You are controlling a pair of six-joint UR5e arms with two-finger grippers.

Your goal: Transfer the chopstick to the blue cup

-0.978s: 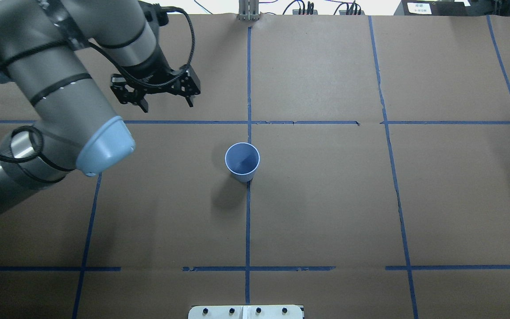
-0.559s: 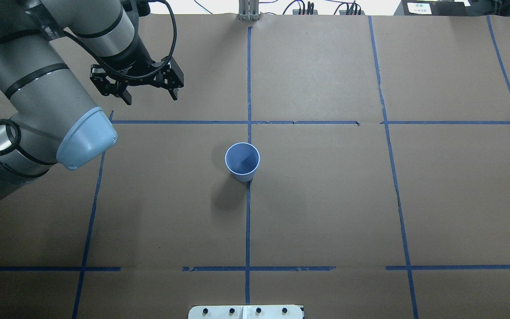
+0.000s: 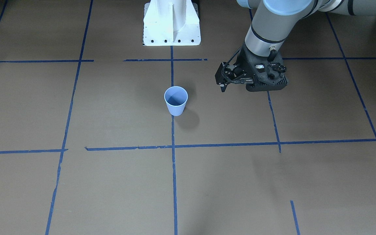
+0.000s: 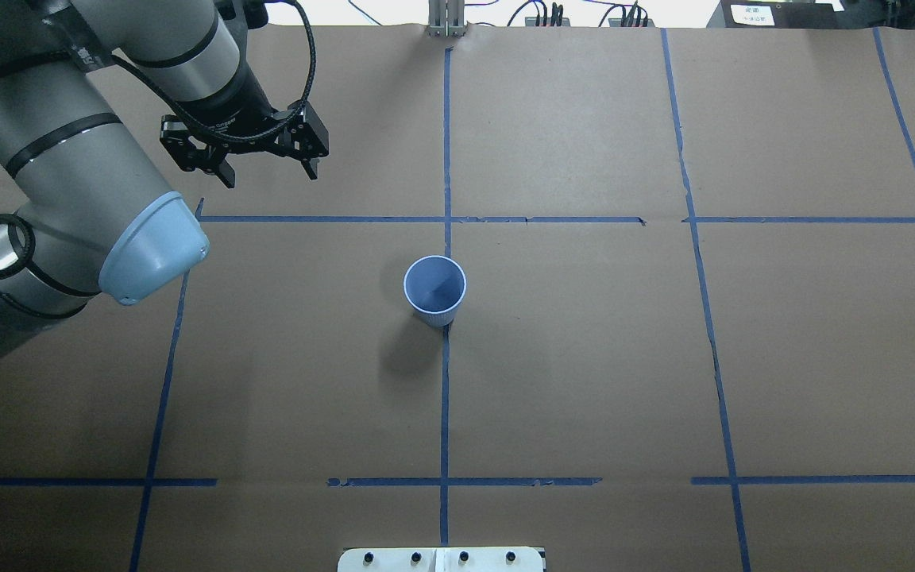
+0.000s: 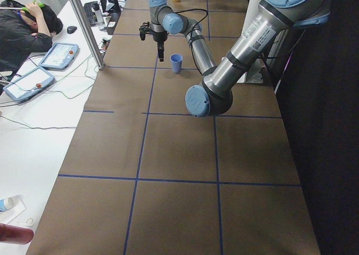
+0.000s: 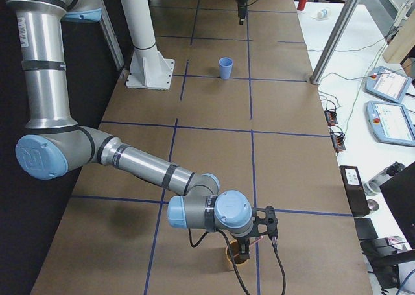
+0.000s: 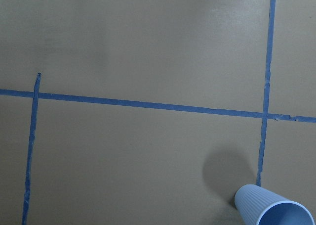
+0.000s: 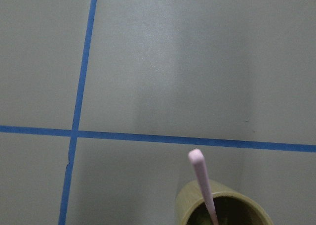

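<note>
The blue cup (image 4: pixel 434 287) stands upright at the table's middle on a blue tape line. It also shows in the front view (image 3: pixel 176 99) and at the bottom right of the left wrist view (image 7: pixel 274 209). No stick shows in it. My left gripper (image 4: pixel 270 175) is open and empty, hovering back and to the left of the cup. One pale pink chopstick (image 8: pixel 202 185) stands in an olive-tan cup (image 8: pixel 222 207) just under my right wrist camera. My right gripper (image 6: pixel 241 248) hangs over that tan cup at the table's right end. It is open.
Brown paper with blue tape grid lines (image 4: pixel 445 397) covers the table. The robot's white base (image 3: pixel 171 23) stands at the table's near edge. Operator desks with tablets (image 6: pixel 389 107) run along the far side. A metal post (image 4: pixel 445 20) stands at the far edge.
My left arm has drawn back to the left and away from the blue cup, gripper still open. It has barely moved in the last half second. The cup has not moved.
</note>
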